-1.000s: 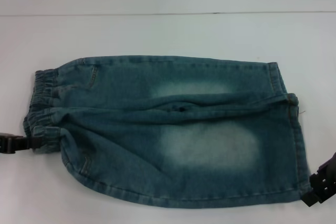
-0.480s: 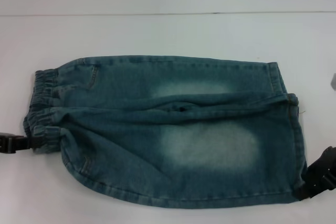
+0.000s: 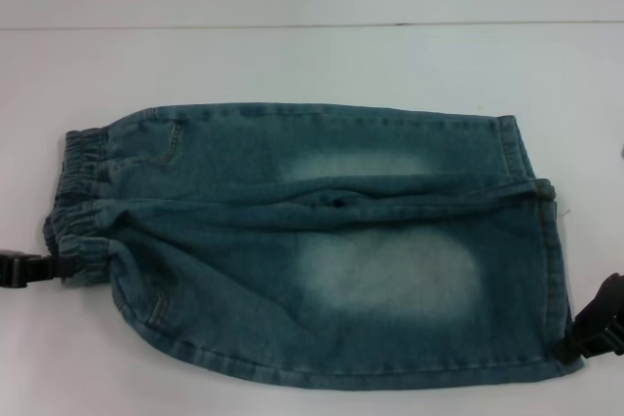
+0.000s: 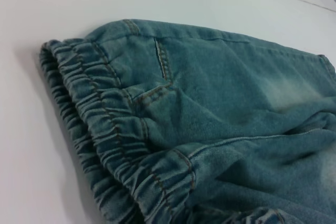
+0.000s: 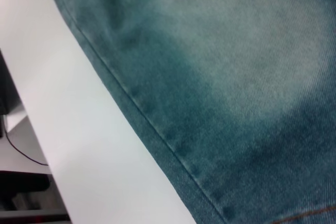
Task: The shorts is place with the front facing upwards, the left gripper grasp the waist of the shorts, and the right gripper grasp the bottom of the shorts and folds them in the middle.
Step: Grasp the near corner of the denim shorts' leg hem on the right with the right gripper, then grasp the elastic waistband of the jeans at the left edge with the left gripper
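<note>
The blue washed-denim shorts (image 3: 312, 241) lie flat on the white table, with pale faded patches on both legs. The ruffled waist (image 3: 78, 202) is at the left and the bottom (image 3: 548, 260), the two stitched hems, at the right. My left gripper (image 3: 60, 266) reaches in from the left edge and touches the near corner of the waist. My right gripper (image 3: 575, 343) sits at the near right corner of the bottom hem, against the cloth. The left wrist view shows the waist (image 4: 105, 129) close up. In the right wrist view, denim (image 5: 236, 77) and a stitched edge (image 5: 157, 135) fill the picture.
The white table (image 3: 292, 65) stretches behind the shorts to a thin dark line at the back. In the right wrist view the table's edge (image 5: 31, 129) drops off to a dark floor with a cable (image 5: 21, 153).
My right gripper has nearly closed at the hem corner. That corner of the shorts now sticks out a little further right. The left gripper has stayed put.
</note>
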Controlling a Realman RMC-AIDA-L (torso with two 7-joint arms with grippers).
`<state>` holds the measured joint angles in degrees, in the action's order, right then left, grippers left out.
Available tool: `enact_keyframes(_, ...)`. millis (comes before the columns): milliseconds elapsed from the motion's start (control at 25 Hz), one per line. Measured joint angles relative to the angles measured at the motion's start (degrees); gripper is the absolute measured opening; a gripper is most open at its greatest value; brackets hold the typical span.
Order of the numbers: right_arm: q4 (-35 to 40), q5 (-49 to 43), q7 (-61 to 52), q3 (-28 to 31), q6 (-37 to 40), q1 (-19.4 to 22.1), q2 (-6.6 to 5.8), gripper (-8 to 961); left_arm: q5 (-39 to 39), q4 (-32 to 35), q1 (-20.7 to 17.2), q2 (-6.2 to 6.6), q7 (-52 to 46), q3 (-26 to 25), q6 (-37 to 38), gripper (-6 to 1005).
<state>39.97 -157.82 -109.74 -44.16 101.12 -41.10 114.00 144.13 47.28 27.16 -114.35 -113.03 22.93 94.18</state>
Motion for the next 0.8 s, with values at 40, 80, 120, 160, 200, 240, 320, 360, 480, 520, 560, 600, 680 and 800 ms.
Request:
enact_keyframes(40,0.20,0.28,0.06,0.24,0.44,0.15,-0.22,60,0.00,0.00,-0.09,0.00,0.00,0.00,-0.01,45)
enact_keyframes(80,0.26,0.61,0.16,0.48,0.85,0.29,-0.51,59,0.00,0.00,-0.15,0.00,0.00,0.00,-0.06,45)
enact_keyframes(120,0.20,0.78,0.25,0.62,1.07,0.38,-0.73,57,0.00,0.00,-0.21,0.00,0.01,0.00,-0.12,45)
enact_keyframes(160,0.11,0.81,0.32,0.75,1.15,0.43,-0.89,56,0.00,0.00,-0.25,0.00,0.01,0.00,-0.23,45)
enact_keyframes(200,0.05,0.83,0.38,0.81,1.19,0.48,-0.99,55,0.00,0.00,-0.28,0.00,0.01,0.00,-0.30,45)
enact_keyframes(240,0.05,0.83,0.45,0.86,1.21,0.54,-1.01,53,0.00,0.00,-0.30,0.00,0.01,0.01,-0.33,45)
enact_keyframes(320,0.12,0.86,0.55,0.98,1.24,0.66,-1.02,50,0.00,0.00,-0.29,0.00,0.00,0.01,-0.40,46)
enact_keyframes(360,0.24,0.90,0.60,1.15,1.27,0.80,-1.04,49,0.00,0.00,-0.27,0.00,0.00,0.00,-0.37,46)
enact_keyframes(480,0.59,1.15,1.32,3.36,1.82,1.14,-1.46,45,-0.09,0.00,-0.09,0.04,-0.34,-0.13,0.42,46)
enact_keyframes(520,0.66,1.36,1.90,4.93,2.30,1.21,-1.75,45,-0.36,0.00,-0.03,0.13,-0.72,-0.14,0.82,46)
enact_keyframes(560,0.67,1.77,2.75,6.69,3.04,1.34,-2.14,45,-0.75,0.00,0.00,0.28,-1.15,-0.15,1.21,47)
enact_keyframes(600,0.64,2.86,3.90,8.86,4.24,1.52,-2.61,45,-1.43,0.03,0.04,0.48,-1.67,-0.17,1.76,47)
enact_keyframes(680,0.46,5.57,5.34,11.85,5.82,2.12,-3.60,45,-3.54,0.20,0.07,1.02,-2.89,-0.28,3.03,47)
enact_keyframes(800,0.25,11.07,6.08,13.93,6.46,3.69,-4.70,45,-7.65,0.38,0.19,1.85,-5.17,-1.19,4.41,47)
